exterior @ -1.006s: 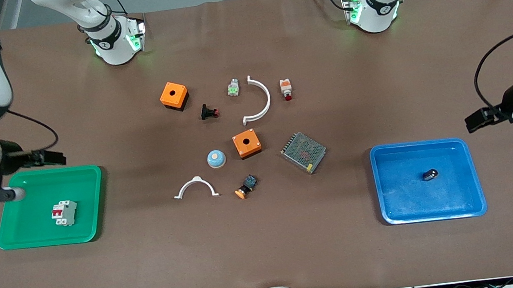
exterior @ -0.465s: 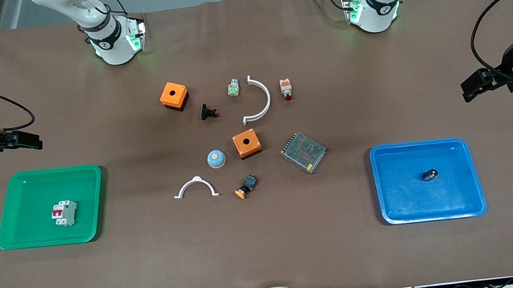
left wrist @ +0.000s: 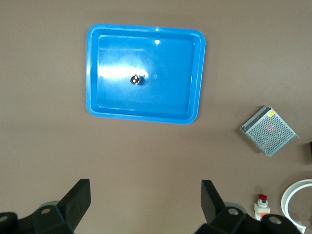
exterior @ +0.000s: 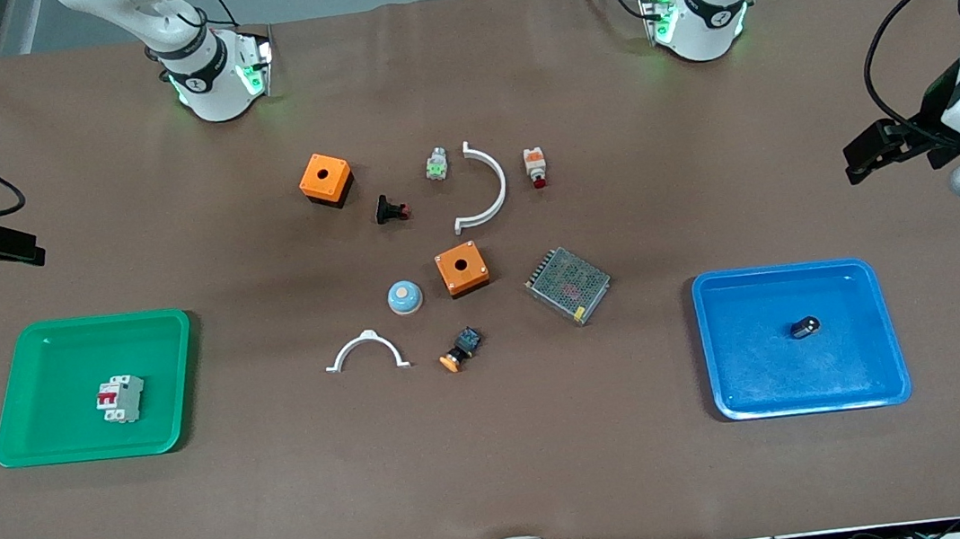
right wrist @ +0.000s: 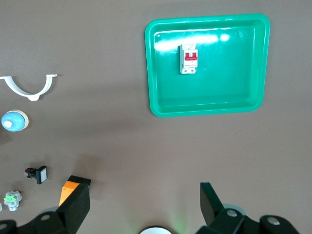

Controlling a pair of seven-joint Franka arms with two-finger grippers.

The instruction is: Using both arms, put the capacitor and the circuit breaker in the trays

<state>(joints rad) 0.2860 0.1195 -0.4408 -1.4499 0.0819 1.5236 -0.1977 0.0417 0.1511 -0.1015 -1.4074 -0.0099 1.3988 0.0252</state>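
Observation:
The circuit breaker (exterior: 121,399), a white-grey block with red levers, lies in the green tray (exterior: 176,376) at the right arm's end; it also shows in the right wrist view (right wrist: 188,58). The capacitor (exterior: 805,326), a tiny black cylinder, lies in the blue tray (exterior: 878,351) at the left arm's end; its silvery end shows in the left wrist view (left wrist: 136,80). My left gripper (exterior: 863,153) (left wrist: 145,195) is open and empty, high over bare table beside the blue tray. My right gripper (exterior: 21,251) (right wrist: 145,195) is open and empty, high over bare table beside the green tray.
Loose parts sit mid-table: two orange boxes (exterior: 325,179) (exterior: 461,270), a black flared part with red tip (exterior: 391,210), two white curved brackets (exterior: 484,186) (exterior: 366,351), a white-orange button (exterior: 534,166), a blue dome (exterior: 404,296), a metal mesh box (exterior: 568,285).
Both grippers have drawn away from their trays, toward the robots' side, the right one also toward its table end. The circuit breaker and the capacitor have not moved.

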